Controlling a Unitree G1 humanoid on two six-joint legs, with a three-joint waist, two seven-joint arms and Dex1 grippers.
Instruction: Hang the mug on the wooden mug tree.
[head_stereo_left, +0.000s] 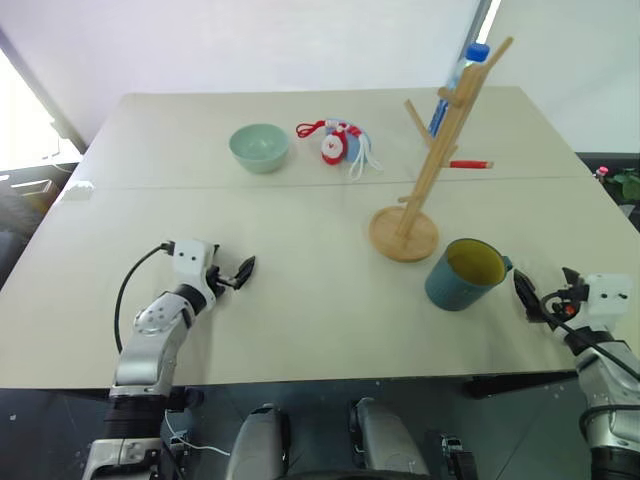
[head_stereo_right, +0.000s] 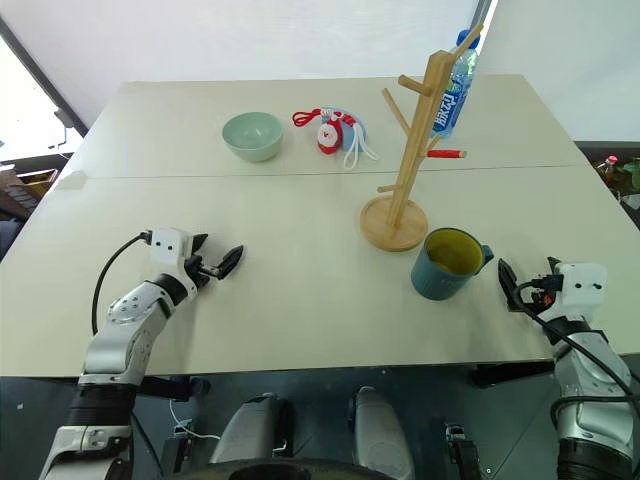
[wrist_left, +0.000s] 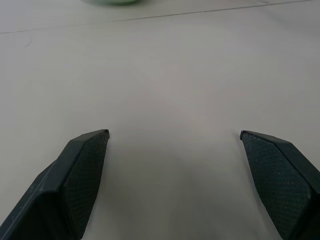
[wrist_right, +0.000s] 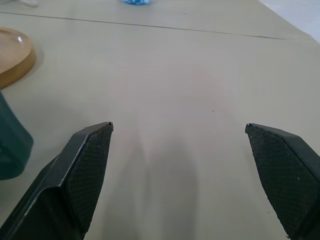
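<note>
On the desk, the mug stands upright just beside the wooden mug tree; both the right claw and left claw are wide open and empty, ready for grasping.

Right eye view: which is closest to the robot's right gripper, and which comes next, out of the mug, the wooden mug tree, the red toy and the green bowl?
From the right gripper:
1. The mug, just to its left on the table.
2. The wooden mug tree, behind the mug.
3. The red toy, farther back, mid-table.
4. The green bowl, far back on the left.
</note>
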